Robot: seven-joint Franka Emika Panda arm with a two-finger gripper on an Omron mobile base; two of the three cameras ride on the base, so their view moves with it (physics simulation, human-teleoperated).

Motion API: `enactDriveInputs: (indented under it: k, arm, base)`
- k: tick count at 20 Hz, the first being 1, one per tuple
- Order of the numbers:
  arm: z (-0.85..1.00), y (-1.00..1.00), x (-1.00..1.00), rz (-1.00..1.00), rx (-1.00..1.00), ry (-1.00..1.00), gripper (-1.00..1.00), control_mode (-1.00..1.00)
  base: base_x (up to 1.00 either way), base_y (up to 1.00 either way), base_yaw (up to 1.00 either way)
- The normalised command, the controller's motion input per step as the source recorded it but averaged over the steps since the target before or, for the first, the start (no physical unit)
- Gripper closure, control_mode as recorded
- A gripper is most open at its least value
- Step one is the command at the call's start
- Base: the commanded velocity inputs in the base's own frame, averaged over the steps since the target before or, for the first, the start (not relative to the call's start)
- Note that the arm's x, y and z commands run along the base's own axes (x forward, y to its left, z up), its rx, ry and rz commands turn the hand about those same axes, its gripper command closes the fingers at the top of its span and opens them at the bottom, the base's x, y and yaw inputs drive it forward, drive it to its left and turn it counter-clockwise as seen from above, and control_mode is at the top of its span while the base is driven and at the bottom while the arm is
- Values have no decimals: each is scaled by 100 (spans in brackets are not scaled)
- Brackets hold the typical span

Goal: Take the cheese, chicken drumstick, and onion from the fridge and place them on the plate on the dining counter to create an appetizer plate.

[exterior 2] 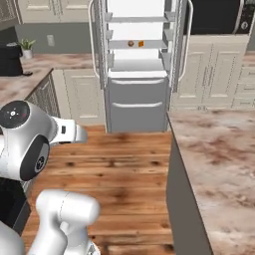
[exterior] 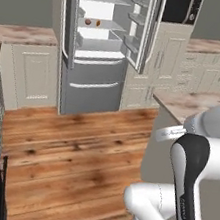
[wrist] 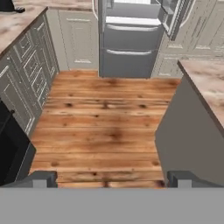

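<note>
I see the fridge [exterior 2: 137, 64] open at top centre of the right base view, with 2 small foods on a middle shelf: a brownish one [exterior 2: 130, 44], onion or drumstick, I cannot tell, and the orange cheese [exterior 2: 141, 44]. My gripper [wrist: 111, 178] is spread wide and empty, low in the hand view. I judge all light and firm; I'd pinch the cheese across its flat faces, since a round onion would roll.

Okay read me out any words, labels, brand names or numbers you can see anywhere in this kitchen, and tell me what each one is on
No text can be read.
Robot arm: a faint marking down its dark panel, too blurred to read.
Black appliance right of the fridge: small pale marks at its right edge, too small to read.
Fridge, cabinets and counters: no lettering shows.
</note>
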Motion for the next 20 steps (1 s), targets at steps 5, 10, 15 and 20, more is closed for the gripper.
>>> enactDriveInputs:
  k: [5, 10, 15, 20]
  arm:
    - [0, 0, 0, 0, 0, 0, -100, 100]
    - [0, 0, 0, 0, 0, 0, -100, 100]
    - [0, 0, 0, 0, 0, 0, -100, 100]
    - [0, 0, 0, 0, 0, 0, -100, 100]
  base:
    - [100, -9, 0]
    - [100, -42, 0]
    - [100, -42, 0]
    - [100, -4, 0]
